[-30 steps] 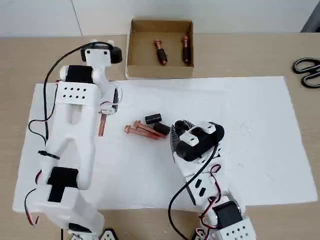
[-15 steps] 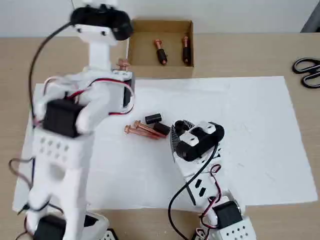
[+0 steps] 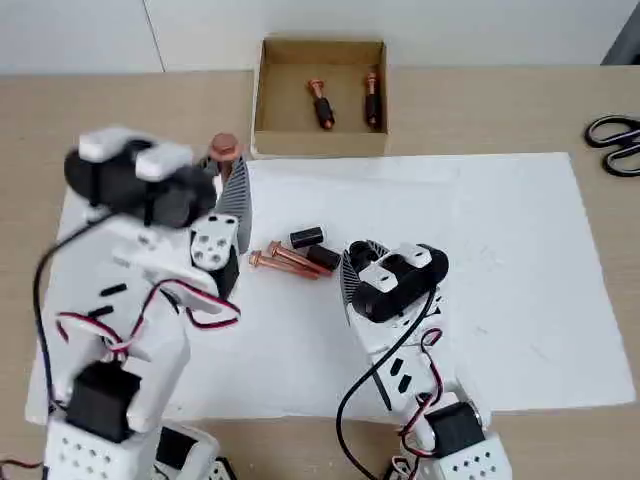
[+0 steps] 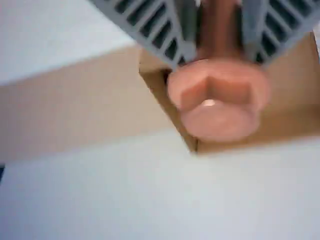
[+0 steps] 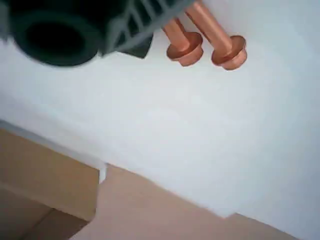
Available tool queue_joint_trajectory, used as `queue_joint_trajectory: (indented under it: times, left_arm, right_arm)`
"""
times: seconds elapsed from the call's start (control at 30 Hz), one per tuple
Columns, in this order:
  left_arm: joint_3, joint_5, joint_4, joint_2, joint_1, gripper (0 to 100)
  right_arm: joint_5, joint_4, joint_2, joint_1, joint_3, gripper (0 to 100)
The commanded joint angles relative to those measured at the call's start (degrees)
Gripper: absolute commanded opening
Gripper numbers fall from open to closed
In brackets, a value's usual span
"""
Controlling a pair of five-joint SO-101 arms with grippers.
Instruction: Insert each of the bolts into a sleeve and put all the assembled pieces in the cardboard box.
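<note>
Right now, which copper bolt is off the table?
The bolt in the left claw, held beside the cardboard box. Two others lie on the white paper; two more lie inside the box.

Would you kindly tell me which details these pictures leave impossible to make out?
- Copper bolt: shank hidden between the left hand's grey fingers, left wrist view.
- Black plastic sleeve: blurred and cut by the edge, right wrist view.
- Two sleeved copper bolts in the brown cardboard box: too small, high view, to judge seating.
</note>
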Motion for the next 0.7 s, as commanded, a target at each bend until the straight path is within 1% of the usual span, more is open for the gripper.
queue_joint_trajectory:
  times: [0.0, 0.03, 0.13, 0.2, 0.33, 0.43, 0.57, 0.67]
  left_arm:
    - [12.4, 0.0, -17.0, -4.3, 0.4, 1]
    - [14.1, 1.4, -18.2, -4.3, 0.4, 1]
    - [16.9, 8.5, -18.5, -4.3, 0.5, 1]
    - [17.8, 10.9, -18.5, -4.3, 1.0, 1]
    - [19.3, 10.9, -18.6, -4.3, 3.4, 1]
    - [20.5, 11.1, -18.7, -4.7, 5.6, 1]
    - [21.9, 11.2, -20.0, -4.8, 7.6, 1]
    - [22.8, 11.2, -21.3, -4.8, 8.3, 1]
  right_arm:
    - [-0.3, 0.1, -0.6, 0.2, 0.4, 0.5]
    - [-0.3, 0.1, -0.6, 0.2, 0.4, 0.5]
    - [-0.4, 0.1, -0.6, 0.2, 0.4, 0.5]
    - [-0.4, 0.1, -0.6, 0.0, 0.4, 0.5]
    - [-0.4, 0.7, -0.6, -0.1, 0.4, 0.5]
    - [-0.8, 4.3, -1.1, -0.1, 0.4, 0.5]
    - [-5.7, 4.7, -1.1, -0.2, 0.4, 0.4]
    - [-6.3, 4.7, -1.1, -1.8, 0.4, 0.4]
